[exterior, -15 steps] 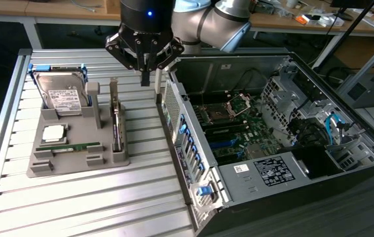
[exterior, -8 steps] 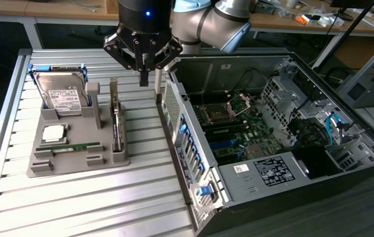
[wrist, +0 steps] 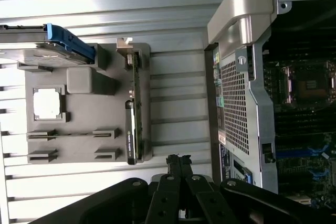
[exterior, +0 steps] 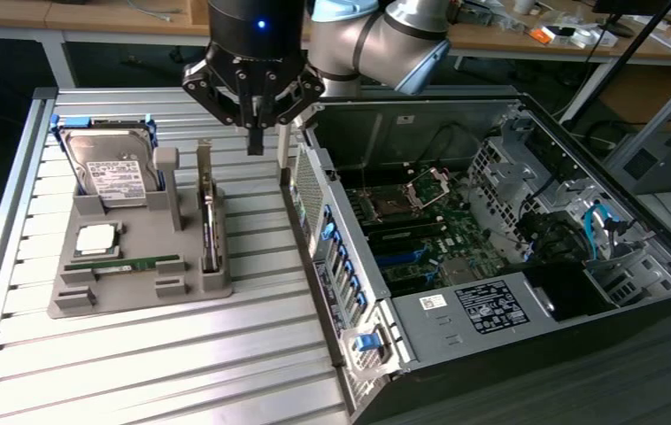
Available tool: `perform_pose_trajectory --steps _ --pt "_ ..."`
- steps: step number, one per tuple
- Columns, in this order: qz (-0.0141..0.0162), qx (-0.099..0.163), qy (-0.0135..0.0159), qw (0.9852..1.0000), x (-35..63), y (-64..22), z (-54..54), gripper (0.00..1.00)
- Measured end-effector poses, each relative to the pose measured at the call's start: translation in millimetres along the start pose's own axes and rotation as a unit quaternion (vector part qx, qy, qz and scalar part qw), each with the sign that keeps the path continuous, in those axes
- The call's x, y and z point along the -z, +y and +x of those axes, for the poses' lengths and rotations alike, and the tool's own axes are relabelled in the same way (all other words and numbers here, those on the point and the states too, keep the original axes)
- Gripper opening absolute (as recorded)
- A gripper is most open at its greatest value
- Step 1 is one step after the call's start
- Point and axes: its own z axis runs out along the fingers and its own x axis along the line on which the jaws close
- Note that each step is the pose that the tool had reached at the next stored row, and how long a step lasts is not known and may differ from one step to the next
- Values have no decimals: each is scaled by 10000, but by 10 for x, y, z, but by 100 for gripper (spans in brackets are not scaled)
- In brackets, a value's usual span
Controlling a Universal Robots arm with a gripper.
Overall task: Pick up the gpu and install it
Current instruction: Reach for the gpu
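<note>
The gpu (exterior: 208,208) stands on edge in the right-hand slot of the grey holder tray (exterior: 134,297), its silvery bracket pointing up at the far end. In the wrist view the gpu (wrist: 132,119) appears edge-on as a thin dark strip. My gripper (exterior: 255,142) hangs above the table, off the tray's far right corner, between the tray and the open computer case (exterior: 477,239). Its fingers are shut together with nothing between them; the gripper (wrist: 178,162) sits apart from the card.
The tray also carries a hard drive (exterior: 105,168) with blue rails, a CPU (exterior: 97,237) and a RAM stick (exterior: 123,263). The case's perforated rear wall (wrist: 233,103) rises close beside the gripper. The motherboard (exterior: 412,230) lies exposed inside.
</note>
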Motion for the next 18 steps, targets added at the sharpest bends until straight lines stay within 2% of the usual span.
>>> perform_pose_trajectory --steps 18 --pt "0 0 0 10000 -1 -7 85 10"
